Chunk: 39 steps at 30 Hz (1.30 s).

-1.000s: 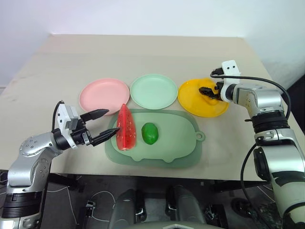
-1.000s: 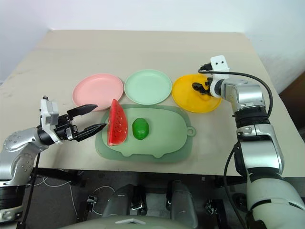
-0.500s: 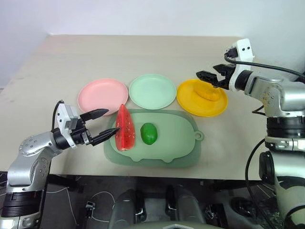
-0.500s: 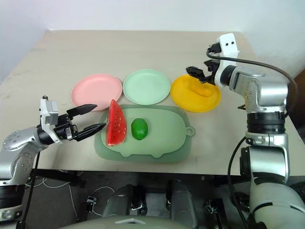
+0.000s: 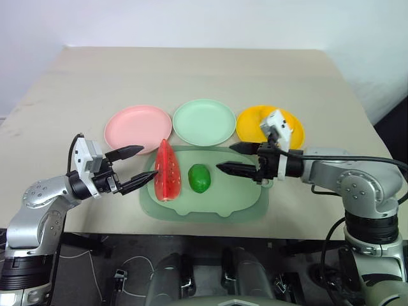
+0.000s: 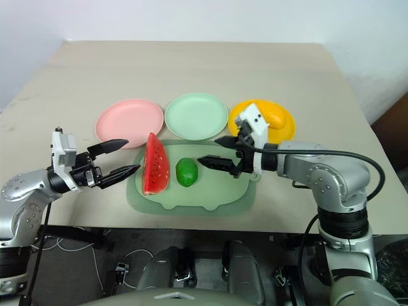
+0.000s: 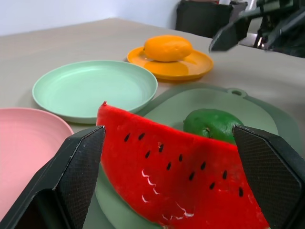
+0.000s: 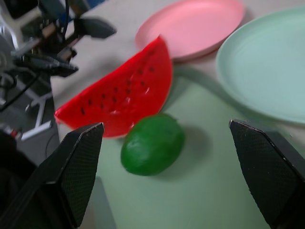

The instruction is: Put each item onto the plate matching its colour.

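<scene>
A long red wedge (image 5: 166,171) and a small green fruit (image 5: 200,178) lie side by side on the pale green mat (image 5: 236,199). The yellow mango-like fruit (image 6: 275,117) rests on the orange-yellow plate (image 5: 250,126). The pink plate (image 5: 137,127) and the mint green plate (image 5: 204,121) hold nothing. My left gripper (image 5: 148,162) stands open just left of the wedge, pointing at it. Over the mat's right half my right gripper (image 5: 224,157) is open, pointing left at the green fruit (image 8: 152,143), a short way from it.
The three plates stand in a row behind the mat on a beige table (image 5: 191,70). The mat's front edge lies close to the table's near edge.
My right gripper has come away from the orange-yellow plate, leaving the mango on it, and swung nearer to me and left over the mat toward the green fruit. The left arm has kept still.
</scene>
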Motion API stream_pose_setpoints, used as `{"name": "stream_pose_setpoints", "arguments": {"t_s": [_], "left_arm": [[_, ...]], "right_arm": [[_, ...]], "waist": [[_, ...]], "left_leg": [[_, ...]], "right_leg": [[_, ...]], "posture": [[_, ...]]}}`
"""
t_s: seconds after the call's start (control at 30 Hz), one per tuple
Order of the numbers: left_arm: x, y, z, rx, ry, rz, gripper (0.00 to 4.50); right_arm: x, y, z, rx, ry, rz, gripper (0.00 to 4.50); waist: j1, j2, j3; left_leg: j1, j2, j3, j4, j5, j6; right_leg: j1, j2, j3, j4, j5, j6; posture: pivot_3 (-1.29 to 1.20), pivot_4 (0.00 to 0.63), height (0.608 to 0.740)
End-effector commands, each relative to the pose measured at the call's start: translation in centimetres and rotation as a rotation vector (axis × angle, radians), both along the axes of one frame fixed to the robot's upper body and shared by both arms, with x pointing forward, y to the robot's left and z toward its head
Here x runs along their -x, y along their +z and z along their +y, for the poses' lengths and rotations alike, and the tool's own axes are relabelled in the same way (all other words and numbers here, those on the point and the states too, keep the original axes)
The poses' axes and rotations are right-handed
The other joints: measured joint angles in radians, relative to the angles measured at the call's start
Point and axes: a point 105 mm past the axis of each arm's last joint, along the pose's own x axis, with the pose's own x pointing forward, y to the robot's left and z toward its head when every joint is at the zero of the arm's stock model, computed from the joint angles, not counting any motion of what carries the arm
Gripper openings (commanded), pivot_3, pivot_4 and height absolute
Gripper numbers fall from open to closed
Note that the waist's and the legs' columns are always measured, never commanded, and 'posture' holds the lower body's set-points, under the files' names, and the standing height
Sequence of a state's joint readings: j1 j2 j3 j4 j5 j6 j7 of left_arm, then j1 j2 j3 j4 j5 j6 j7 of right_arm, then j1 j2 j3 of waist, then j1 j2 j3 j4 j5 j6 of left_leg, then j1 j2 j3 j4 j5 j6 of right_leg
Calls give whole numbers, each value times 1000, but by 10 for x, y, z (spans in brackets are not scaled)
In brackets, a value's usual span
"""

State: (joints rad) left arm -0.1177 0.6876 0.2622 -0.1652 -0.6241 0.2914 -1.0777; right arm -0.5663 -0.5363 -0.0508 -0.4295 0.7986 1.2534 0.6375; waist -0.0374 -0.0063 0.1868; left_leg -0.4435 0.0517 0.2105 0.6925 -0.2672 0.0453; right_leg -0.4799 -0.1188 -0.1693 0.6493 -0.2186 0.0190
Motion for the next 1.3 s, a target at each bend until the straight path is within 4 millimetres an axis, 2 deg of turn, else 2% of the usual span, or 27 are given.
{"name": "stream_pose_setpoints", "arguments": {"t_s": [0.03, 0.2, 0.37, 0.5, 0.7, 0.87, 1.23, 1.3], "left_arm": [[3, 12, 4, -1, 0, -47, 4500], [5, 14, 6, -2, 1, -44, 4500], [7, 13, 5, -7, 5, -34, 4500], [8, 16, 4, -7, 6, -37, 4500], [8, 19, 0, 9, 10, -29, 4500], [8, 18, 2, 5, 17, -22, 4500], [8, 17, 3, 7, 22, -24, 4500], [8, 17, 3, 6, 26, -24, 4500]], "right_arm": [[16, 6, 12, -15, 99, -17, 4466], [14, 3, 17, 0, 101, -25, 4466], [-9, -24, 25, 80, 6, 24, 4466], [-23, -28, 37, 73, -31, 65, 4466], [-26, -31, 50, 74, -27, 112, 4466], [-18, -38, 56, 92, 4, 153, 4466], [-14, -49, 65, 146, 22, 140, 4466], [-17, -48, 62, 161, 8, 111, 3876]], "waist": [[3, 0, 0], [3, 0, 0], [-1, 0, 0], [-3, 0, 0], [-2, 0, 0], [-3, 0, 0], [-4, 0, 0], [-4, 0, 0]], "left_leg": [[0, 0, 0, 0, 0, 0], [0, 0, 0, 0, 0, 0], [0, 0, 0, 0, 0, 0], [0, 0, 0, 0, 0, 0], [-1, 0, 1, 0, 0, 0], [-1, 0, 1, 0, 0, 0], [-1, 0, 1, -1, 0, 0], [-1, 0, 1, -1, 0, 0]], "right_leg": [[0, 0, 0, 0, 0, 0], [0, 0, 0, 0, 0, 0], [0, 0, 0, 0, 0, 0], [-1, 0, 0, 0, 0, 0], [-1, 0, 0, 0, 0, 0], [-1, 0, 0, 0, 0, 0], [-1, 0, 0, 0, 0, 0], [-1, 0, 0, 0, 0, 0]], "posture": [[0, 150, 696], [0, 150, 696], [0, 150, 696], [0, 150, 696], [0, 150, 696], [0, 150, 696], [0, 150, 696], [0, 150, 696]]}}
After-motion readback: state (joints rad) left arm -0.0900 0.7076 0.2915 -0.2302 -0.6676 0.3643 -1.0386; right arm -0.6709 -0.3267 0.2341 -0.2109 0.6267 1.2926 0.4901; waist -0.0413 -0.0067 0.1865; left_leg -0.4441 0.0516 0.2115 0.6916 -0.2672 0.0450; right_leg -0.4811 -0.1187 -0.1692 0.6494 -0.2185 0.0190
